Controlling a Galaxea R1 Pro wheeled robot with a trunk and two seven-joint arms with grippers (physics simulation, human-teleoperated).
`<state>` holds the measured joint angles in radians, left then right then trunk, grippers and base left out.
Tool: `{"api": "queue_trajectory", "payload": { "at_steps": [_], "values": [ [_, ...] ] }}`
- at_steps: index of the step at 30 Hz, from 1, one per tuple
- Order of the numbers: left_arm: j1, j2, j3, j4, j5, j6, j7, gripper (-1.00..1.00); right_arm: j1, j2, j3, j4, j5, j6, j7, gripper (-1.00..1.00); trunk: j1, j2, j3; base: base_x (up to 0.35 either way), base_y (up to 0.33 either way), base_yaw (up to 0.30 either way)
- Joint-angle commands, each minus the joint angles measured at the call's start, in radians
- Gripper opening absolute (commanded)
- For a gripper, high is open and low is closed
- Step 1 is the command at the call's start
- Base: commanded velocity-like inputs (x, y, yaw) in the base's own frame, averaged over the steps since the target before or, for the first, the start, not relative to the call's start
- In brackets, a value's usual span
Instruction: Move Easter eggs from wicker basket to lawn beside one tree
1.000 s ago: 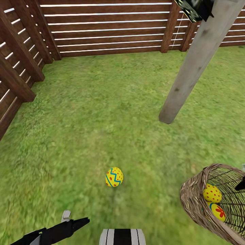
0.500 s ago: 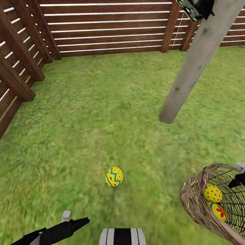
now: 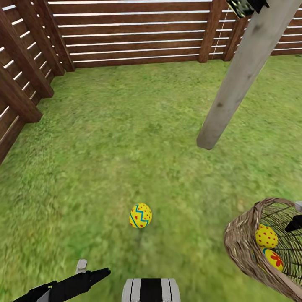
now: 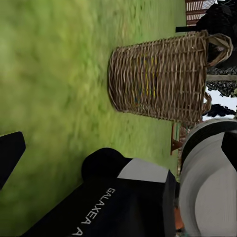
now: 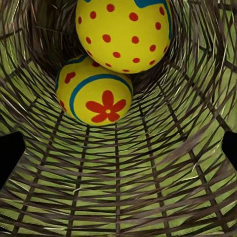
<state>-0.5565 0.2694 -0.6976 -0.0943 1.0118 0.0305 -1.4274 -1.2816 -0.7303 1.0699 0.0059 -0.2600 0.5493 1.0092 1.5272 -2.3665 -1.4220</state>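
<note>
One yellow Easter egg [image 3: 140, 215] with blue zigzags lies on the lawn [image 3: 126, 138], a short way in front of the tree [image 3: 235, 84], whose pale trunk meets the grass further back on the right. The wicker basket [image 3: 243, 247] stands at the lower right with two eggs [image 3: 266, 235] [image 3: 273, 259] inside. My right gripper [image 3: 295, 222] reaches into the basket's mouth. In the right wrist view it is open [image 5: 118, 148] just short of the spotted egg [image 5: 123, 34] and the flower-marked egg [image 5: 94, 91]. My left gripper [image 3: 94, 272] hangs low and open, holding nothing. Its wrist view looks across the grass at the basket [image 4: 158, 79].
A brown slatted fence [image 3: 134, 33] closes the back and the left side [image 3: 16, 96]. My own base [image 3: 151, 291] shows at the bottom edge, and my trunk [image 4: 207, 187] is in the left wrist view. Open grass lies between the loose egg and the trunk.
The whole picture has shifted slightly upward, so the camera has moved. The right gripper's tip has shifted slightly at the basket's mouth. The eggs and the left arm stay put.
</note>
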Motion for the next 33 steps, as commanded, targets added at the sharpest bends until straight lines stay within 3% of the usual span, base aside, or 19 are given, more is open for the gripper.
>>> {"api": "queue_trajectory", "payload": {
  "at_steps": [1,19,33],
  "values": [
    [0.000,0.001,-0.008,0.000,0.008,0.003,-0.002,1.00,-0.001,0.000,0.008,0.001,-0.010,0.006,0.003,1.00,0.004,-0.008,-0.004,0.000,0.000,0.000],
    [0.000,0.001,-0.008,-0.001,0.008,0.003,-0.002,1.00,-0.001,-0.003,0.009,0.002,-0.005,0.004,0.009,1.00,0.073,-0.134,-0.060,0.000,0.000,0.000],
    [0.000,0.001,-0.008,-0.001,0.008,0.003,-0.002,1.00,0.001,0.003,0.009,0.000,-0.004,0.003,0.017,1.00,0.079,-0.137,-0.114,0.000,0.000,0.000]
  ]
}}
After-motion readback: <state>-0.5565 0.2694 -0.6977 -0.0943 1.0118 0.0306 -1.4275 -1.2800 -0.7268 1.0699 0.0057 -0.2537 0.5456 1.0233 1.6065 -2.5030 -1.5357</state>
